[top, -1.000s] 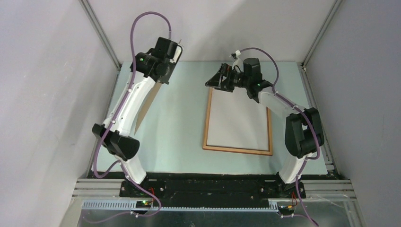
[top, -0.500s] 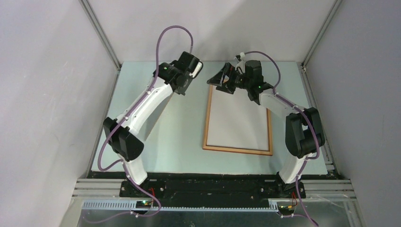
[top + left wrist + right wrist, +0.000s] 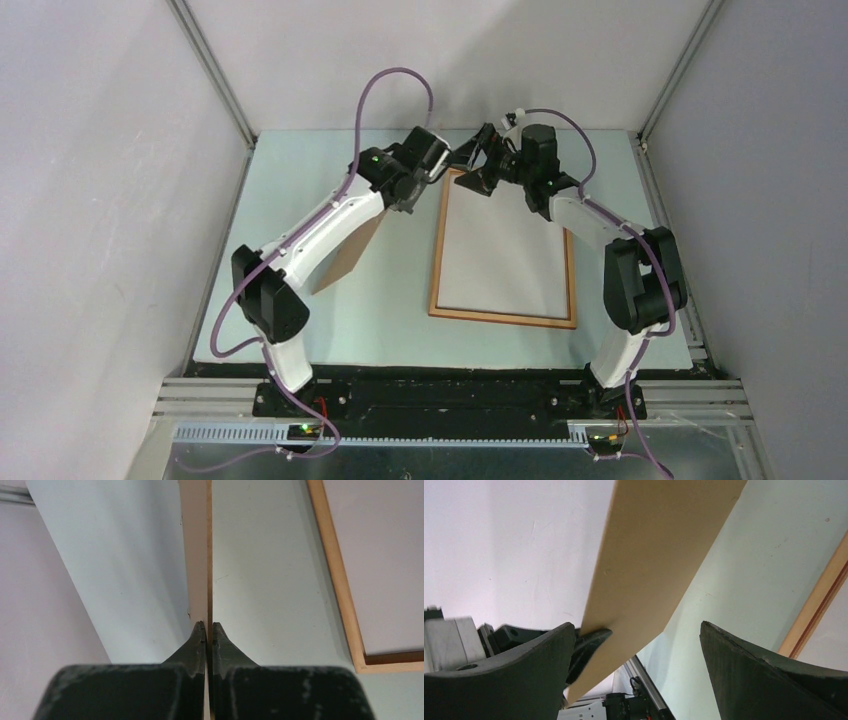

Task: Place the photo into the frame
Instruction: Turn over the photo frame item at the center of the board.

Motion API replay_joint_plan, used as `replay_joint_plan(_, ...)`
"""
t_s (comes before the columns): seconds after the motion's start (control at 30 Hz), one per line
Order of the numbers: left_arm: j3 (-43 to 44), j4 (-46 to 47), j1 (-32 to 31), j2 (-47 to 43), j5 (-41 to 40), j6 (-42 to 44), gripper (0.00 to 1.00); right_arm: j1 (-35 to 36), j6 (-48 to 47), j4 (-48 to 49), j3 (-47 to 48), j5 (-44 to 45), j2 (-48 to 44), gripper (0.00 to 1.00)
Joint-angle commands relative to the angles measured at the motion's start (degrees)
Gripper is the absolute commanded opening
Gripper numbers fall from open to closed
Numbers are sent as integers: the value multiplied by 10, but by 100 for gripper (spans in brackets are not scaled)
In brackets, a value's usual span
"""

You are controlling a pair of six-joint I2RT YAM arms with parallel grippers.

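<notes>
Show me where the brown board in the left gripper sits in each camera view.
Top external: brown board, a sliver left of the frame, mid-table.
Left wrist: edge-on strip running up the centre from the left gripper; frame at right.
Right wrist: broad tan slab across the upper middle; frame at the right edge.
Shared landmark: the frame's wooden rail.

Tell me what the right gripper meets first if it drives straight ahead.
Probably the brown backing board, pinched in the left gripper. It slants across the path of the right gripper, though depth is unclear.
</notes>
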Motion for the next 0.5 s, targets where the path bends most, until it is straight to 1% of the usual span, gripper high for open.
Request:
replay_joint_plan(0.0,6,35,-47,13,43,-46,0,1,16,8,40,-5,13,99)
replay_joint_plan(0.17,30,34,-73,39,11,-49,0,2,27,-2,48,-6,24,97)
replay_joint_plan(0.3,46,34,-91,71,-12,-52,0,3,12,-29,58,3,29,94)
replay_joint_plan(0.4,57,33,-104,83,-24,-50,0,3,-6,-67,65,17,31,92)
replay_joint_plan(0.47,60,33,-112,91,-31,-49,0,3,-7,-69,67,20,35,90)
